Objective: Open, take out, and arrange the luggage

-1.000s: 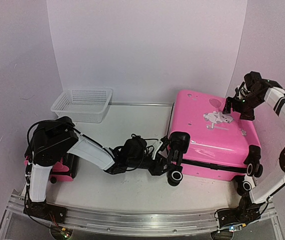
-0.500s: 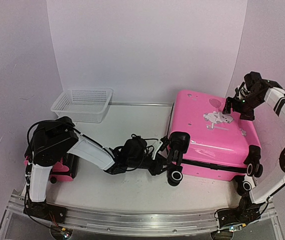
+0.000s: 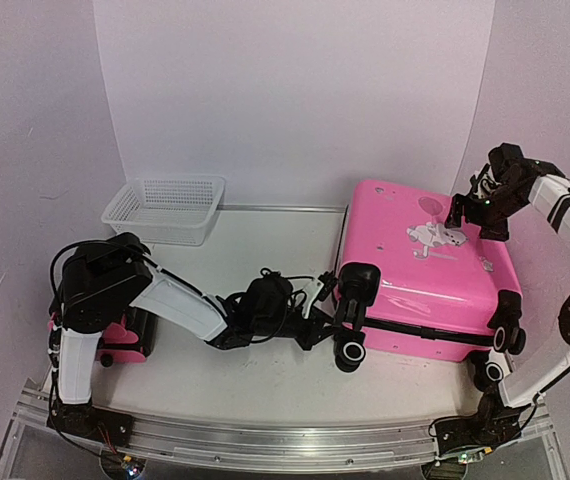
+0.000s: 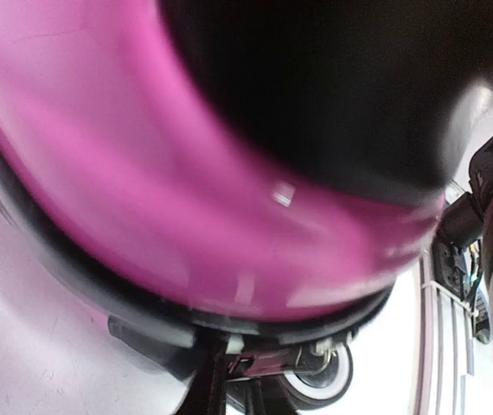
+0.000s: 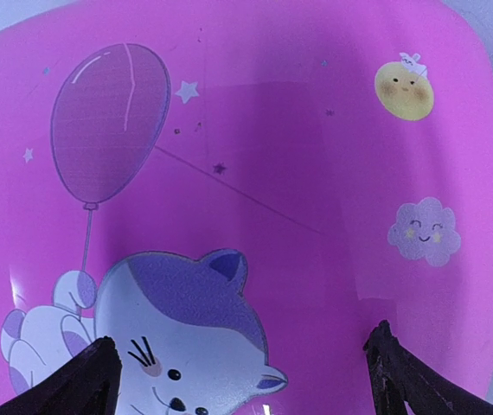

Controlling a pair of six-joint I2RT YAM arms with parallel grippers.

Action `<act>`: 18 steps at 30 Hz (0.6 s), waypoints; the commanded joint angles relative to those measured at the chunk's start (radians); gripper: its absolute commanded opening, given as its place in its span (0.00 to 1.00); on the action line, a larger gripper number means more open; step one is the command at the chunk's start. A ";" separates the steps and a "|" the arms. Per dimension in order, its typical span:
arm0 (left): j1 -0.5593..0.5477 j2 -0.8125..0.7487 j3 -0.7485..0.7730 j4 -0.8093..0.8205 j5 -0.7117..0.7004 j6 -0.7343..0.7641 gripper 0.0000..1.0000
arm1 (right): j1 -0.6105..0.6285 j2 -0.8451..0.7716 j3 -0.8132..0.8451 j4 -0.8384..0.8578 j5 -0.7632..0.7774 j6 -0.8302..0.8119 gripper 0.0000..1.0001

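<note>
The luggage (image 3: 425,270) is a glossy pink suitcase lying flat at the right, wheels toward me. My left gripper (image 3: 323,310) reaches along the table to its near-left corner, by a black wheel (image 3: 350,350). In the blurred left wrist view the pink shell (image 4: 143,173) fills the frame. There my left gripper (image 4: 233,372) has its fingers (image 4: 203,380) drawn close together under the black zipper trim (image 4: 99,285). My right gripper (image 3: 473,212) hovers open over the far right of the lid, above the cat sticker (image 5: 177,328).
A white mesh basket (image 3: 165,208) stands at the back left. A small pink object with black parts (image 3: 125,340) sits beside the left arm's base. A metal rail (image 3: 265,440) runs along the near edge. White walls enclose the back and sides.
The left arm has shifted very slightly at the suitcase corner. The right arm and the suitcase have not moved.
</note>
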 commanded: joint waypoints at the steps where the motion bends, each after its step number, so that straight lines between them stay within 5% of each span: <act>1: -0.004 -0.117 -0.016 0.110 -0.089 0.016 0.01 | 0.005 0.000 -0.034 -0.053 -0.030 0.006 0.98; 11: 0.028 -0.230 -0.156 0.079 -0.347 0.028 0.00 | 0.005 0.008 -0.056 -0.053 0.027 0.004 0.98; 18: 0.123 -0.209 -0.115 0.038 -0.136 -0.025 0.00 | 0.005 0.005 -0.055 -0.053 0.008 0.000 0.98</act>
